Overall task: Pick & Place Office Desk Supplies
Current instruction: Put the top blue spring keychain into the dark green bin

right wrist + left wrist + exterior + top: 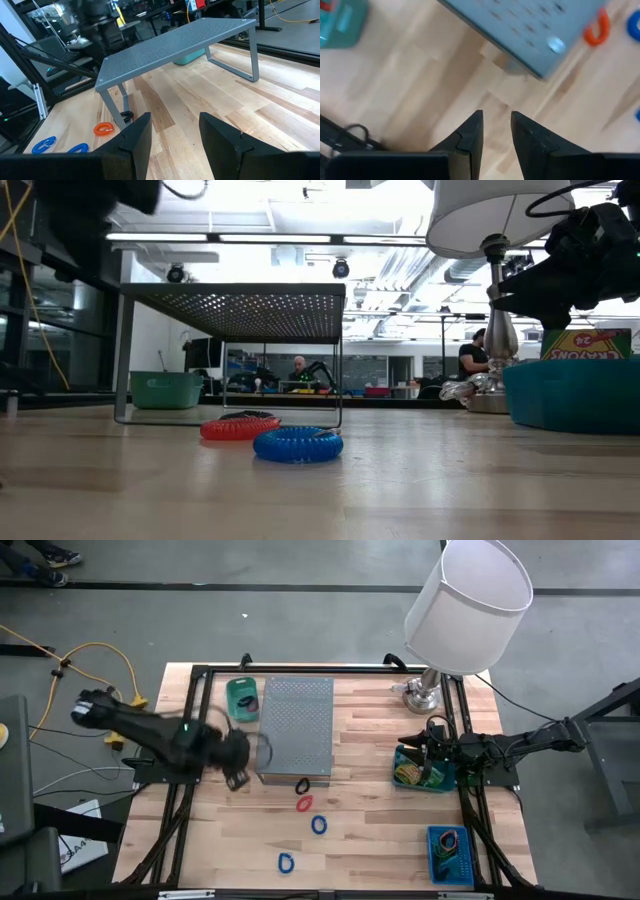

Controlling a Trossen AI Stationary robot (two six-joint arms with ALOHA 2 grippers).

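From above, the grey perforated metal shelf (pixel 296 730) sits mid-table; a red coiled loop (pixel 304 804) and two blue coiled loops (pixel 318 825) lie just in front of it. The left gripper (pixel 238 778) hangs beside the shelf's left front corner. The right gripper (pixel 432 745) hovers over a teal bin (pixel 405 762), well right of the shelf.

Low down, the red loop (pixel 239 427) sits just behind a blue one (pixel 297 444).

Left wrist: fingers (pixel 470 137) slightly parted, empty.

Right wrist: fingers (pixel 137 137) apart, holding nothing.

on your bench (pixel 380 840) the perforated stand (pixel 296 730) sits mid-table, with a bin (pixel 242 699) at its left rear corner. four coil loops (pixel 304 804) lie in front of it. the lamp (pixel 440 650) stands at the right rear, with one tray (pixel 420 775) in front of it and another tray (pixel 452 854) at the front right corner.
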